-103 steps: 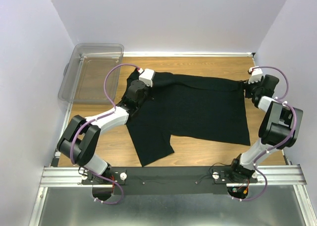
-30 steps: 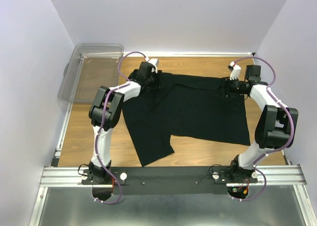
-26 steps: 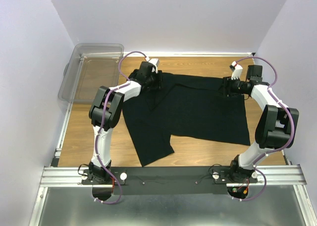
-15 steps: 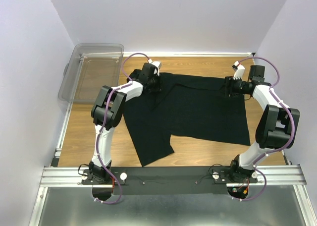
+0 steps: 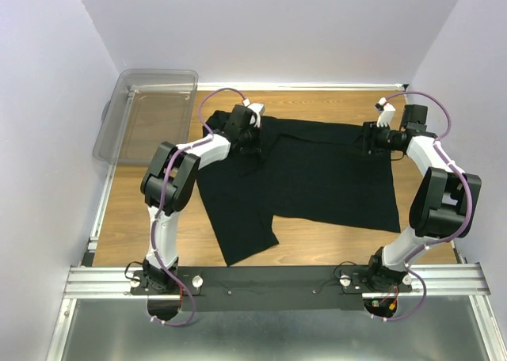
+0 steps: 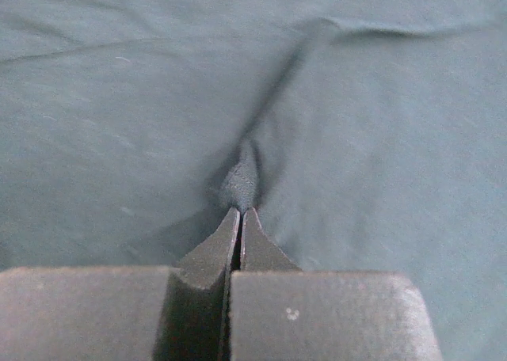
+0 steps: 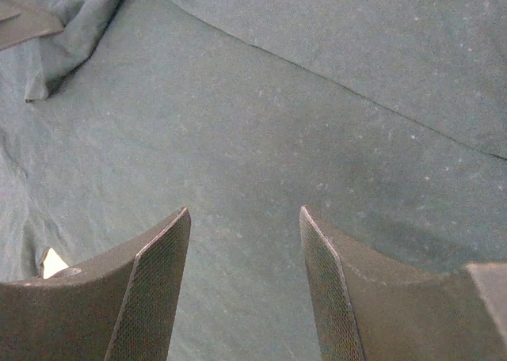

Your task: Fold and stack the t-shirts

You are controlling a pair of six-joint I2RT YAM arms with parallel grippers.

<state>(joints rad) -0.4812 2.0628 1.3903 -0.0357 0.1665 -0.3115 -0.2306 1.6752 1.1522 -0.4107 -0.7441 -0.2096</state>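
Note:
A black t-shirt (image 5: 309,175) lies spread on the wooden table, one sleeve reaching toward the front left. My left gripper (image 5: 255,137) is on the left part of the shirt, in from the far left corner. In the left wrist view it (image 6: 240,210) is shut on a small pinch of the cloth (image 6: 240,179). My right gripper (image 5: 369,138) is over the shirt's far right corner. In the right wrist view it (image 7: 244,210) is open and empty, its fingers (image 7: 158,266) just above flat cloth (image 7: 261,123). A crumpled fold (image 7: 63,36) lies at the upper left.
A clear plastic bin (image 5: 147,115) stands at the far left of the table. Bare wood (image 5: 142,210) shows to the left and front of the shirt. A metal rail (image 5: 269,278) with both arm bases runs along the near edge.
Both arms have swung inward along the shirt's far edge. The left gripper has slid a little right over the shirt's left part, in from the corner; the right gripper has shifted slightly at the far right corner.

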